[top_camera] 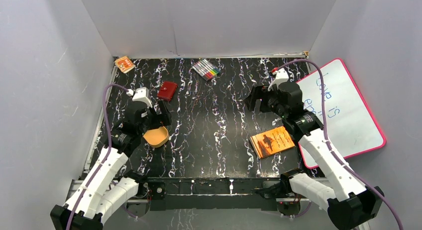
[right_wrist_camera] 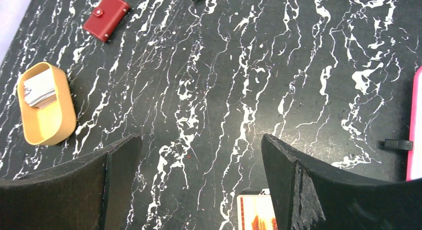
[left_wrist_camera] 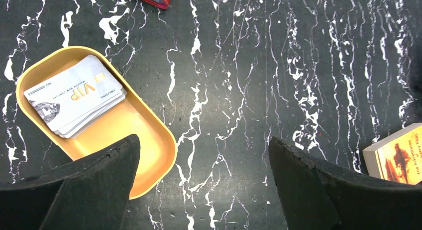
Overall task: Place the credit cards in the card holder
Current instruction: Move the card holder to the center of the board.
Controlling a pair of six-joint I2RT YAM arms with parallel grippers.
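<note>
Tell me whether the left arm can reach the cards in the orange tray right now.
Probably yes: its open tool hovers right by the tray, and nothing covers the cards.

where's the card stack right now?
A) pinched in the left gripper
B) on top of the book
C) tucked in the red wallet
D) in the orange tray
D: the credit cards lie stacked at one end of the orange tray, the card holder sits shut and apart from it, and the left gripper is open and empty.
</note>
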